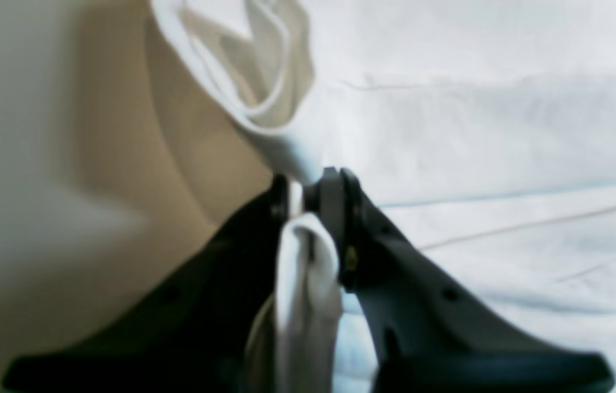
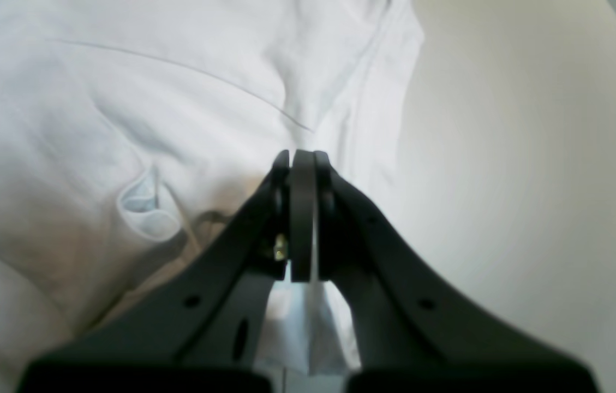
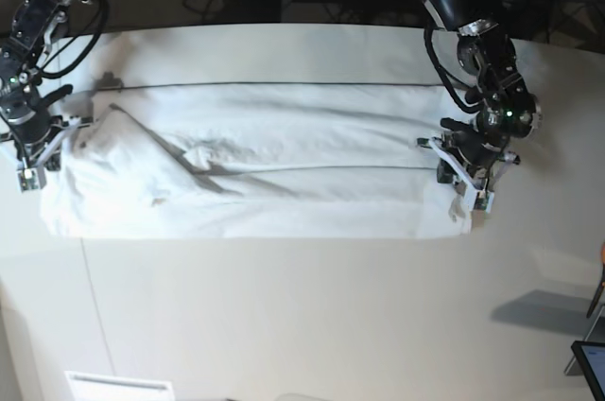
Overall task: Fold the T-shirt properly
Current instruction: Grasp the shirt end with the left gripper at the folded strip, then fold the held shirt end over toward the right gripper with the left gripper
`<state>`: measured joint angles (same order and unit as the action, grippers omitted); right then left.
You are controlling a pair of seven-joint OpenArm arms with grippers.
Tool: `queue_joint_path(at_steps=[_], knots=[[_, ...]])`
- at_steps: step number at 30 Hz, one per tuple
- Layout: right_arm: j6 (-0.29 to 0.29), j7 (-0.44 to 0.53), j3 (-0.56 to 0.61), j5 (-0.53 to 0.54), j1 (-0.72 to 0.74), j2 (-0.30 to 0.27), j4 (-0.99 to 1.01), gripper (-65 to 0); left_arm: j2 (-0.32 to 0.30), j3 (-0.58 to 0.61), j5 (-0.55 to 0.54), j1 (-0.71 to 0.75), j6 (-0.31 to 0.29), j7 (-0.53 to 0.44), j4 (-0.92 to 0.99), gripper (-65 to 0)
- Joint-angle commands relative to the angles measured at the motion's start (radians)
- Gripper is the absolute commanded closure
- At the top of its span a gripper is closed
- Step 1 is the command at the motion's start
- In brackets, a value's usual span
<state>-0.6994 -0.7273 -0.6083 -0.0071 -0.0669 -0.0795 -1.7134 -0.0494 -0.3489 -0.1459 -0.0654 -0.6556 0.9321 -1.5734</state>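
The T-shirt point(image 3: 274, 169) lies spread across the far half of the surface point(image 3: 302, 316), already narrowed into a long band with lengthwise creases running from one end to the other. At one end of the band, the left claw point(image 1: 308, 188) is closed on a pinch of the shirt's edge; the left wrist view shows white cloth squeezed between its two jaws and bunched both above and below the pinch. At the opposite end, the right claw point(image 2: 302, 164) has its jaws pressed together, and the right wrist view shows a thin fold of the shirt running down between them, so it appears to hold that end too, though only a sliver of cloth is caught.

Judging by this, the step in hand is securing both ends of the band before the crosswise fold. The lengthwise folds look done; the shirt has not yet been brought end over end.

The next move calls for the right claw to stay where it is and the left claw's end alone to travel over the shirt toward the other, keeping the cloth taut enough that the creases do not open, and to lay down squarely with edges aligned.
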Motion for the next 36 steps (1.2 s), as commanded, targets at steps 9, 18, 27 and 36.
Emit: queue_joint_path(at_steps=[9,18,27,36], knots=[[0.001,0.022,0.0,0.011,0.016,-0.012,-0.015,0.0,0.096,0.238,0.289,-0.003,-0.003,0.011,-0.239,-6.4],[0.001,0.022,0.0,0.011,0.016,-0.012,-0.015,0.0,0.107,0.479,0.348,-0.003,-0.005,0.112,-0.315,-6.4],[0.001,0.022,0.0,0.011,0.016,-0.012,-0.015,0.0,0.121,0.63,0.354,0.032,-0.005,0.121,-0.315,-6.4],[0.001,0.022,0.0,0.011,0.017,-0.012,-0.015,0.0,0.121,0.716,0.348,0.042,-0.005,0.117,-0.315,-6.4]])
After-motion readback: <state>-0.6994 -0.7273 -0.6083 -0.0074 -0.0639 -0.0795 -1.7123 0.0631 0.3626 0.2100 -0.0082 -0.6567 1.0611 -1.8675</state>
